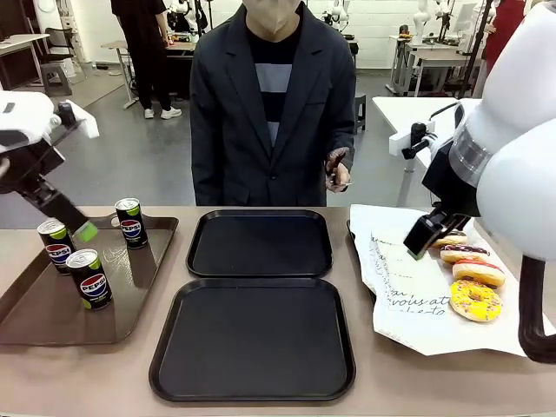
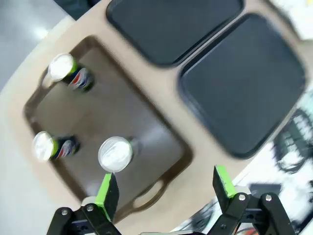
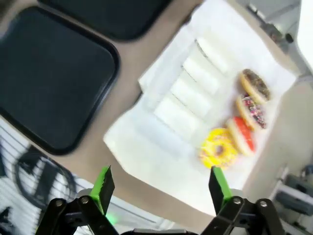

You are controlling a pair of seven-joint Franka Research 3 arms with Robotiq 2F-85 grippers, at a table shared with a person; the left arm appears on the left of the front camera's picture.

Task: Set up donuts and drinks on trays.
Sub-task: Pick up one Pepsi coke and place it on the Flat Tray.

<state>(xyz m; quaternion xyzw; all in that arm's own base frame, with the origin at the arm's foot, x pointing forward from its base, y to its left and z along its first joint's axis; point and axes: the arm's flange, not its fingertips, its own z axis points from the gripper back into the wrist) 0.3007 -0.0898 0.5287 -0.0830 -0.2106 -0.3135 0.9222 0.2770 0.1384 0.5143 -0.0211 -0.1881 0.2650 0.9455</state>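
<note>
You have three slim black Pepsi cans standing upright on the brown tray at left. Two matte black rounded-square trays lie mid-surface, one behind the other. Four ring donuts line the white paper at right.

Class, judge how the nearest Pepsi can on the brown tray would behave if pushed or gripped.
The can is tall and slim, standing upright, so a push near its top would probably tip it. Its round body would likely roll once down, though the brown tray's rim might stop it.
</note>
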